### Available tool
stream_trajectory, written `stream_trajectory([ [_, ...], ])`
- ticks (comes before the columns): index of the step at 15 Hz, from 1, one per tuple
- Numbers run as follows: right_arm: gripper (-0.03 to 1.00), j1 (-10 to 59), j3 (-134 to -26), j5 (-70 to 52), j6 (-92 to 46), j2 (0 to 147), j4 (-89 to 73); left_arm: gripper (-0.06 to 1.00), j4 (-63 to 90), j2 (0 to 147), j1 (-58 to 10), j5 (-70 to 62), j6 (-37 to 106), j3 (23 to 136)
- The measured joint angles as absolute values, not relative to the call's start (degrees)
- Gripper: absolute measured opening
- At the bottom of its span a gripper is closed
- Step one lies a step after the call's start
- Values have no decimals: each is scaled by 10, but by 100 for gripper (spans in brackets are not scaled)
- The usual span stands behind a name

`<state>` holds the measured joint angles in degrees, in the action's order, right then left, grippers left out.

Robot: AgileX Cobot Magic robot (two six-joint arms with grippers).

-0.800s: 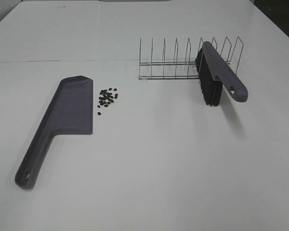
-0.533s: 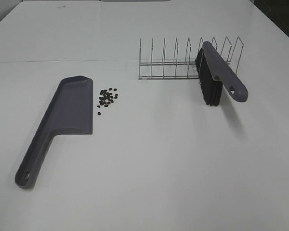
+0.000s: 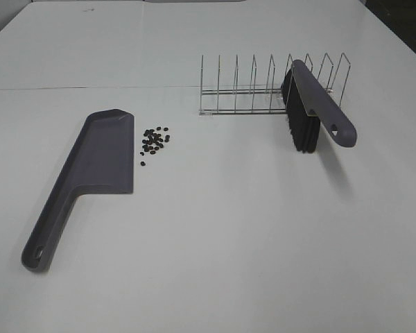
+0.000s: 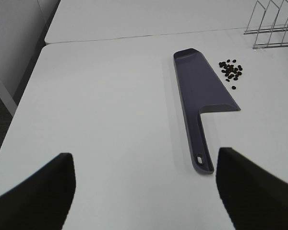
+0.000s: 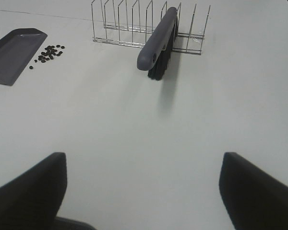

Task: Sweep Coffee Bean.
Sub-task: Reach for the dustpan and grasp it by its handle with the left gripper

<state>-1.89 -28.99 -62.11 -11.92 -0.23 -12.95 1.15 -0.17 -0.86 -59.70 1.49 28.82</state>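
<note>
Several small dark coffee beans (image 3: 154, 139) lie in a loose cluster on the white table, just right of the grey-purple dustpan (image 3: 100, 156), which lies flat with its handle toward the front left. The grey-purple brush (image 3: 324, 111) leans in the right end of the wire rack (image 3: 243, 90), bristles down. The left wrist view shows the dustpan (image 4: 204, 88) and the beans (image 4: 231, 71) ahead of my left gripper (image 4: 144, 201), open and empty. The right wrist view shows the brush (image 5: 158, 38) and the beans (image 5: 49, 52) ahead of my right gripper (image 5: 144, 201), open and empty. Neither arm shows in the exterior high view.
The wire rack (image 5: 120, 19) has several upright dividers and stands at the back right. A seam (image 3: 90, 88) runs across the white table behind the dustpan. The table's left edge (image 4: 29, 86) drops to a dark floor.
</note>
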Motion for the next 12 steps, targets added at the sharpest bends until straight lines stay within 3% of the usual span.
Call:
stream_trajectory([
  [12, 76, -19, -290, -621, -119, -2, -129, 76, 11, -2, -9, -597, 15, 288],
])
